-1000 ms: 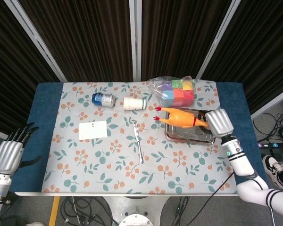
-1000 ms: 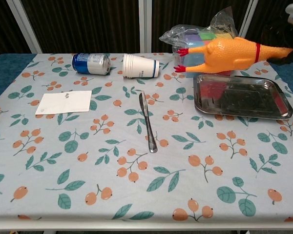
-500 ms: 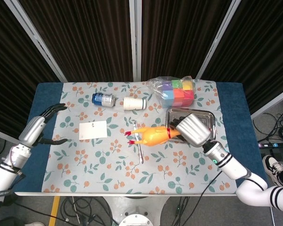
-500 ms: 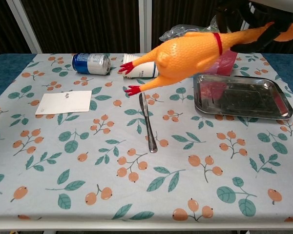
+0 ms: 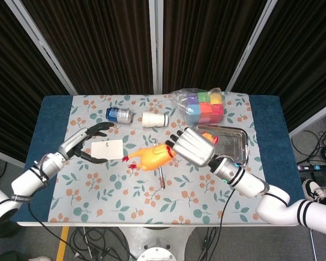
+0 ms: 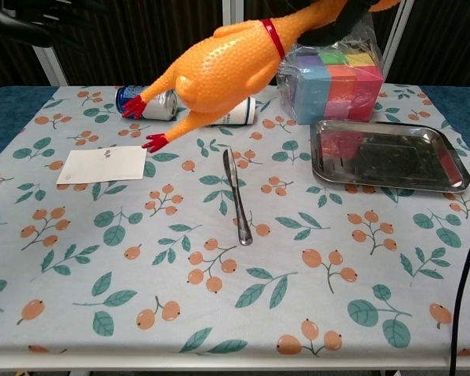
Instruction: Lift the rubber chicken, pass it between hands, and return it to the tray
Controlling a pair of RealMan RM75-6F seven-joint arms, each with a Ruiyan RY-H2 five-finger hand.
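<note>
- One rubber chicken (image 5: 150, 157): I have it lifted clear of the desk (image 5: 60, 196), over the middle, red feet pointing toward my left side, neck end in my right hand (image 5: 194, 147). In the chest view it hangs high above the knife, well apart from the tray.
- Right hand, one: fingers clamped on the chicken's neck end, the back of the hand toward the head camera.
- Left hand (image 5: 87, 142), one: held above the desk's left part near the white card, fingers spread apart and holding nothing, a short gap from the chicken's feet.
- One metal tray (image 6: 451, 168): on the right of the desk, nothing lying in it.
- One knife (image 6: 236, 197): lying lengthwise mid-desk, below the chicken.
- One white card (image 6: 103, 164): flat on the left part of the desk.
- One blue can (image 6: 147, 103): on its side at the back left.
- One stack of paper cups (image 5: 154, 119): on its side just beside the can; I cannot tell how many cups.
- One clear bag of coloured foam blocks (image 6: 335, 81): at the back, just behind the tray; the number of blocks I cannot count surely.
</note>
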